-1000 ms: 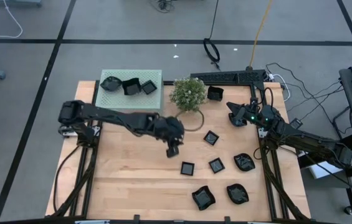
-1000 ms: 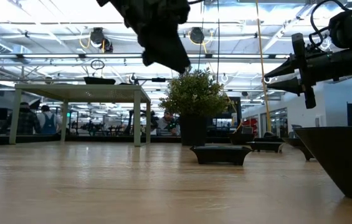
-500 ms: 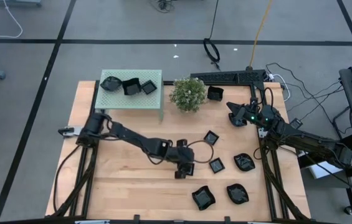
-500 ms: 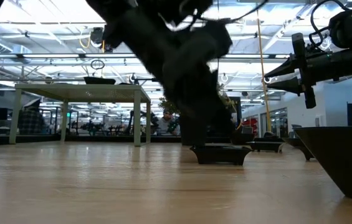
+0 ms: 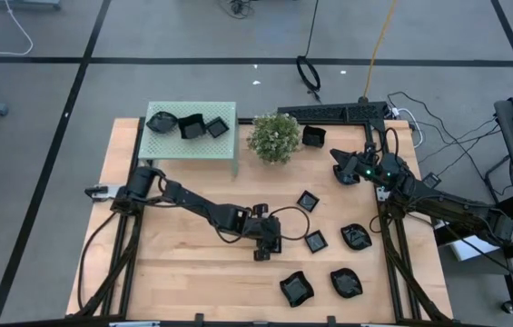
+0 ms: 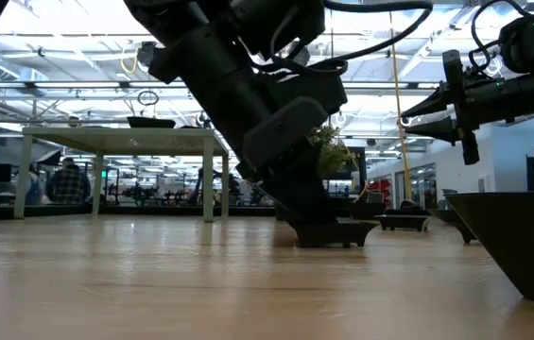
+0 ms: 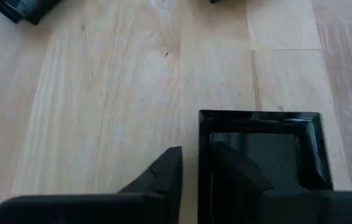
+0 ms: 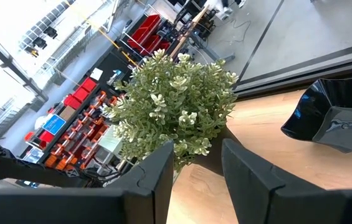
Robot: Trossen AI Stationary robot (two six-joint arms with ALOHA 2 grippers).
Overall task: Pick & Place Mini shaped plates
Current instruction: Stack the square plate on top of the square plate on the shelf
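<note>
Near table centre, left gripper (image 5: 271,245) hides a square plate (image 7: 260,149), fingers straddling its rim; right gripper (image 5: 338,169), at 2 o'clock, open, empty; seven loose plates visible.

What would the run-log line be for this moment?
left tool: open, fingers straddling near rim of square mini plate, mid-table | right tool: open, raised by potted plant, idle | green tray: three plates

The pale, smooth wooden desk (image 7: 101,99) shows straight grain between its plank seams. On it sits a black square glossy plate (image 7: 260,152), its rim and floor mirror-shiny. The left gripper's dark plastic fingers (image 7: 163,177) look matt beside that shine.
</note>
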